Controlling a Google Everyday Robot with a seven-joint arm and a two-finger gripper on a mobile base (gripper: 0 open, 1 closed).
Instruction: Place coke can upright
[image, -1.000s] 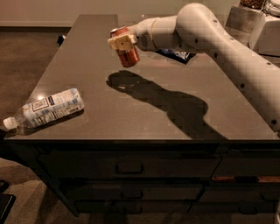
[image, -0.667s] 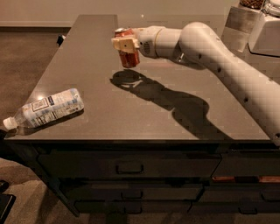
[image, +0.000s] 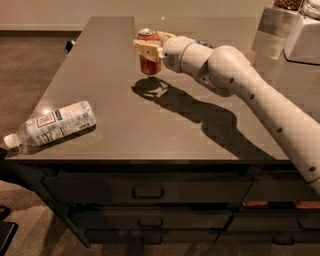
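Observation:
The red coke can is upright, silver top up, held a little above the dark counter toward its far middle. My gripper comes in from the right and is shut on the can's upper half, with a tan finger across its front. The white arm stretches back to the right edge of the view. The can's shadow lies on the counter just below it.
A clear plastic water bottle with a white-blue label lies on its side near the counter's front left corner. A bit of blue bag shows behind the arm. Light-coloured appliances stand at the back right. Drawers run below the front edge.
The gripper has turned the can from tilted to upright while still holding it. The arm has shifted slightly toward the near side of the counter.

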